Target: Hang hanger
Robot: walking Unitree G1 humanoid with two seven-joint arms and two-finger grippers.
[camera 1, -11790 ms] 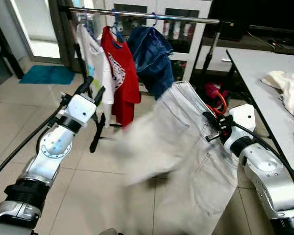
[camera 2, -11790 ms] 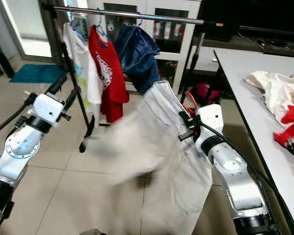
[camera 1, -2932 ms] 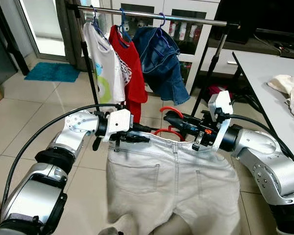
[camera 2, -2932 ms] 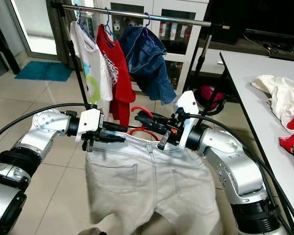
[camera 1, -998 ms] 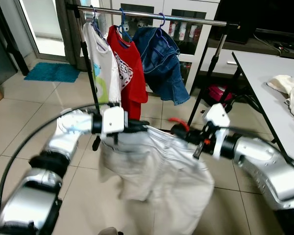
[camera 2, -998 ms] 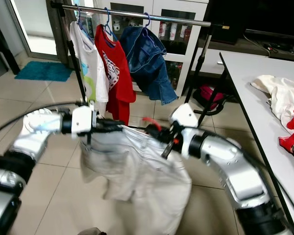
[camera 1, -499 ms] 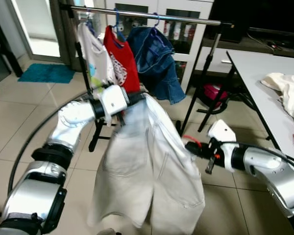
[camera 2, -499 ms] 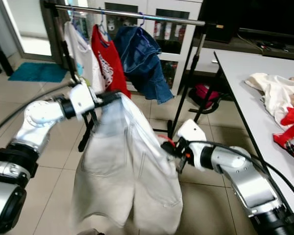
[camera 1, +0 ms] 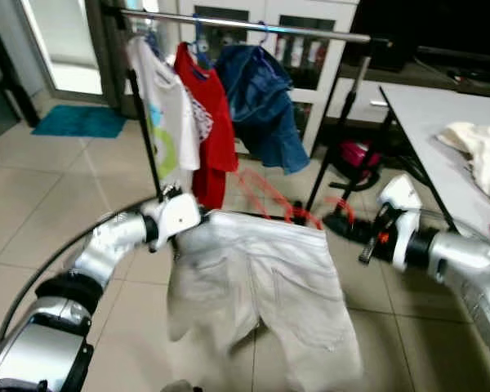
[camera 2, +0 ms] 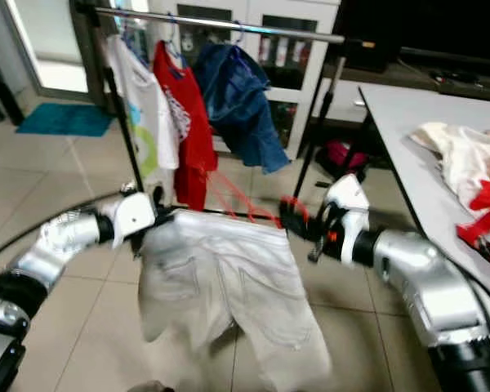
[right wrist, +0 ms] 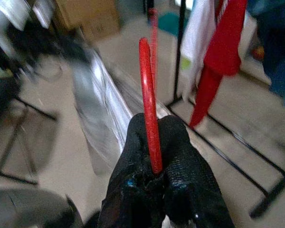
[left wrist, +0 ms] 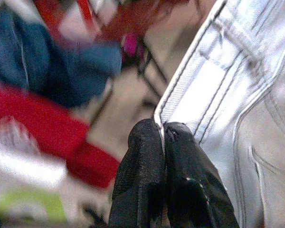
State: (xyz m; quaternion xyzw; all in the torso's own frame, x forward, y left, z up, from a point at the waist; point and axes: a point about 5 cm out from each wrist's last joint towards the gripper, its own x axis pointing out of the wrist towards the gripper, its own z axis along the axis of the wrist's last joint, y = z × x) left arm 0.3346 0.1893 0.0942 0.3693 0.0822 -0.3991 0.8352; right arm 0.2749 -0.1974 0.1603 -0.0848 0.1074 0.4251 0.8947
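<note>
A red hanger [camera 1: 271, 193] streaks in blur above the waistband of pale grey trousers [camera 1: 261, 278]. My right gripper [right wrist: 153, 125] is shut on the hanger's red bar and sits at the waistband's right end [camera 2: 298, 220]. At the waistband's left corner, my left gripper [left wrist: 156, 127] is shut on the trousers' top edge. The trousers hang spread between the two grippers, legs down toward the floor. The metal clothes rail [camera 1: 245, 24] runs across the top, above and behind both grippers.
On the rail hang a white T-shirt [camera 1: 167, 122], a red shirt [camera 1: 214, 114] and a blue denim garment [camera 1: 265, 98]. A grey table [camera 1: 420, 114] with a white cloth [camera 1: 474, 147] stands on the right. Tiled floor lies below.
The left gripper has dropped from near the rail to waist height, and the right gripper has stayed at about the same height. The trousers now stretch level between them, and the hanger is in fast motion.
</note>
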